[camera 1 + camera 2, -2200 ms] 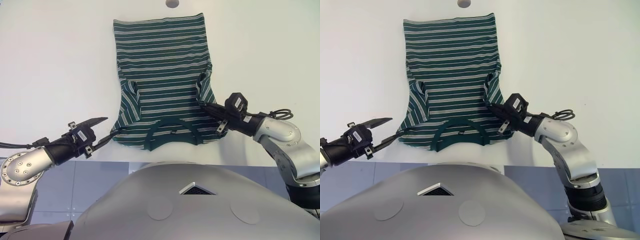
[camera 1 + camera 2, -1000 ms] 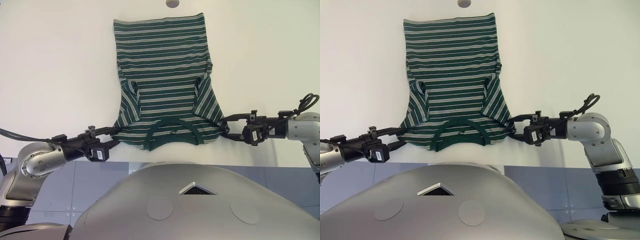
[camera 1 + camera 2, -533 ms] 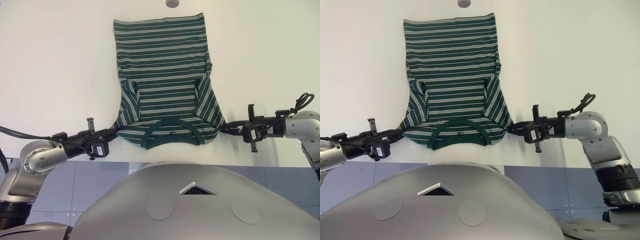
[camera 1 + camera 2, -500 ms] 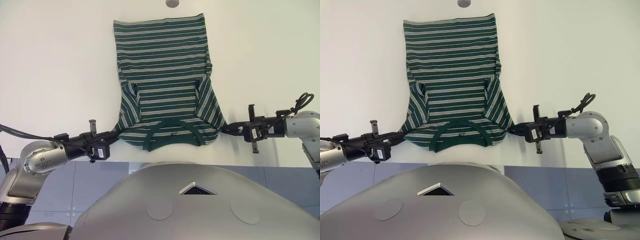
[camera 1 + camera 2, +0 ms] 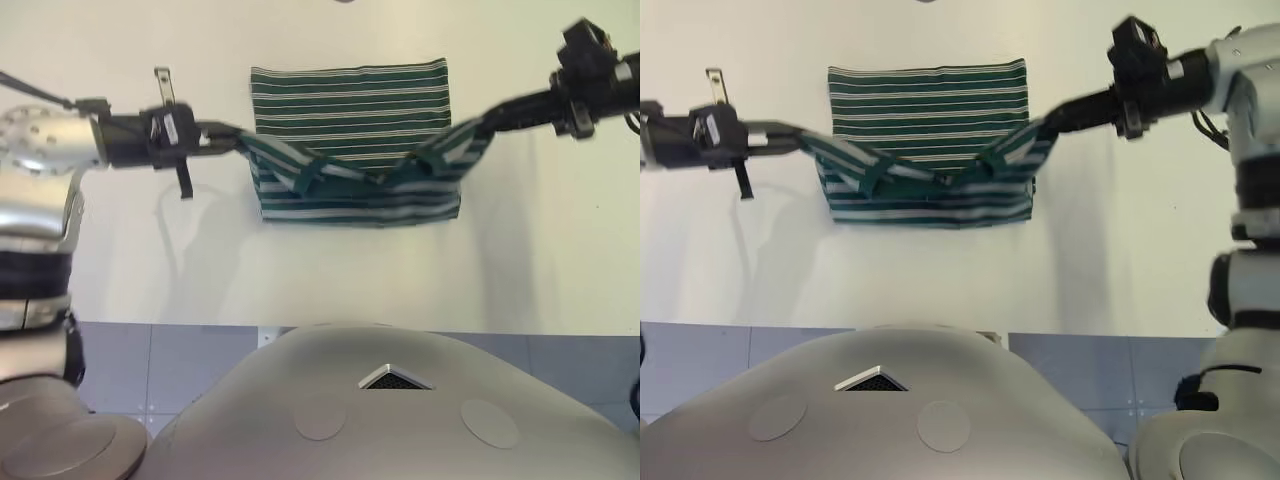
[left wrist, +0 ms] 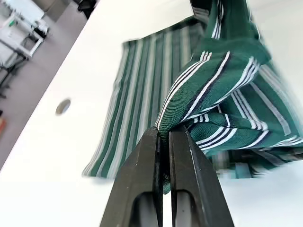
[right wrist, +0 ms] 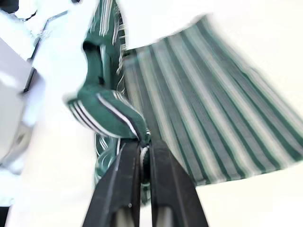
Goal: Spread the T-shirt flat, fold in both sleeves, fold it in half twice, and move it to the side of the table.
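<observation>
Two grippers hold striped T-shirt half-folded over white counter

Dark green knit T-shirt [image 5: 350, 100] with thin white stripes sits on the far middle part of the smooth white counter [image 5: 300, 270]. Far portion lies flat, a neat rectangle, with the straight hem edge farthest from the robot. Near portion is doubled back over it. A soft rounded fold edge runs across the near side and rests on the counter. Both shoulder corners are lifted off the surface, one in each gripper. Cloth is stretched between them and sags in a shallow dip at the middle. Plain green ribbed collar band shows in that dip as a wide V. Stripes run crosswise on the flat part and slant on the raised corners.

Left gripper [image 5: 232, 134]: black, slim and tapered, at the shirt's left corner, above the counter. Jaws pressed together on a bunched pinch of striped fabric; the left wrist view shows the cloth puckering into soft ridges right at the tips.

Right gripper [image 5: 482, 124]: black, same shape, at the shirt's right corner, above the counter. Jaws likewise clamped on a rounded wad of fabric, stripes wrapping round the bulge.

Small grey round disc [image 6: 62, 106] lies flush in the counter beyond the hem, apart from the shirt.
</observation>
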